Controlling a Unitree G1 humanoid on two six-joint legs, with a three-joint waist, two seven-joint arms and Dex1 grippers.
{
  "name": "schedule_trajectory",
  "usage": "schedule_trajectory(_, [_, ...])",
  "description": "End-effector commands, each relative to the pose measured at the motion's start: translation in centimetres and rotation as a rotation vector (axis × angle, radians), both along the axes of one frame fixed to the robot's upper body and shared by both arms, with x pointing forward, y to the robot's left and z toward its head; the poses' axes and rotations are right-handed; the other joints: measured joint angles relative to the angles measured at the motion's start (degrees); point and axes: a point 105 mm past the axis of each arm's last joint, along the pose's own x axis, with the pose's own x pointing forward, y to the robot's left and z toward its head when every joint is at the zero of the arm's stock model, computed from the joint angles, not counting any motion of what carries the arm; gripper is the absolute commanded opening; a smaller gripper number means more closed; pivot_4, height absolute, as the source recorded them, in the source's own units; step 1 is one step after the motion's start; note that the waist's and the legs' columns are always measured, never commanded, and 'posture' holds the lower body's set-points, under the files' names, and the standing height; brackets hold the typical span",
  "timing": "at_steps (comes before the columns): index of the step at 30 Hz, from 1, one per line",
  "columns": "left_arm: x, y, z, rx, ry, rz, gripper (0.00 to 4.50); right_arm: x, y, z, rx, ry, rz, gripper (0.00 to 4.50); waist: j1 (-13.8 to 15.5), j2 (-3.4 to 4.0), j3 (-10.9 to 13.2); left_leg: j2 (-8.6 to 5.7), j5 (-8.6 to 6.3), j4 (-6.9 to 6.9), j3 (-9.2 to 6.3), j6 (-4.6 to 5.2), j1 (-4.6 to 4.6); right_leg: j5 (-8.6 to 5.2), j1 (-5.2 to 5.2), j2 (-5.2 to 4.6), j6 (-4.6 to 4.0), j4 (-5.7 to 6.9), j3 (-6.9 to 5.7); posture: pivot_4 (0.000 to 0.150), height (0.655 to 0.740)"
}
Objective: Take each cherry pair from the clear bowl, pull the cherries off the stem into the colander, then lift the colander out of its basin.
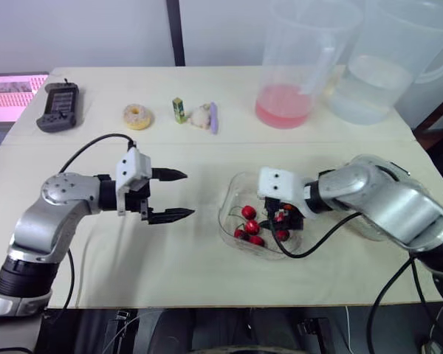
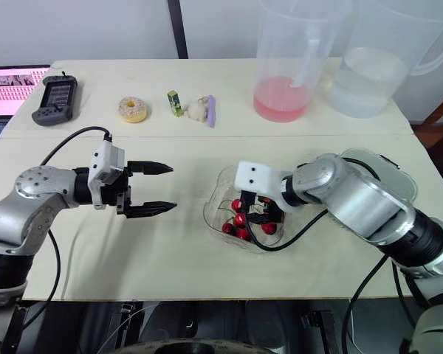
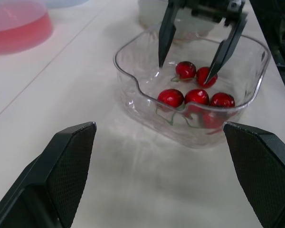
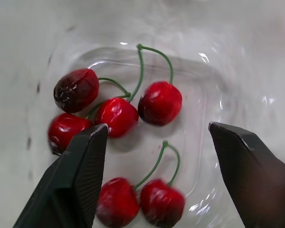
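A clear bowl (image 1: pixel 232 217) sits on the cream table right of centre and holds several red cherries (image 4: pixel 160 102) joined in pairs by green stems. My right gripper (image 1: pixel 277 216) reaches down into the bowl and is open; its fingertips (image 3: pixel 162 59) straddle two cherries and grip none. My left gripper (image 1: pixel 190 193) hovers open over the table just left of the bowl, pointing at it, with nothing between its fingers (image 3: pixel 66 161). A clear rimmed container (image 2: pixel 387 164) lies mostly hidden behind my right arm.
Two tall clear pitchers stand at the back right, one with pink liquid (image 1: pixel 284 107) and one with water (image 1: pixel 369 88). Along the back lie a donut (image 1: pixel 137 116), a small green box (image 1: pixel 178 109), a purple item (image 1: pixel 213 116) and a black handheld device (image 1: pixel 59 105).
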Motion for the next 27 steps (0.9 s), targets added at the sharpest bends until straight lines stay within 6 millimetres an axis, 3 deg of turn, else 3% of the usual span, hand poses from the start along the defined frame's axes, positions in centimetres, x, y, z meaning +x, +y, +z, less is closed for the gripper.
schedule_trajectory(1, [-0.1,-0.1,0.6,-0.003,-0.036,-0.008,4.5,1.7,-0.4,0.5,-0.079,-0.104,0.062,3.31,0.02,0.0,0.0,0.0,0.0,0.0,0.0,0.0,0.0,0.0,0.0,0.0,0.0,-0.01,0.0,0.15,0.74])
schedule_trajectory(8, [-0.4,0.2,0.6,-0.006,-0.039,0.01,4.5,2.2,0.0,-1.1,-0.142,-0.081,0.173,3.31,-0.02,0.0,0.0,0.0,0.0,-0.01,0.0,0.0,-0.01,0.01,0.0,-0.01,0.01,0.0,0.0,0.15,0.74])
schedule_trajectory(27, [-0.7,0.7,0.7,-0.003,-0.042,0.05,4.5,1.9,2.1,-1.5,-0.139,-0.07,0.282,3.31,0.05,0.0,0.0,-0.01,0.0,0.02,-0.04,0.0,0.01,0.01,0.03,-0.01,0.01,0.05,-0.02,0.15,0.74])
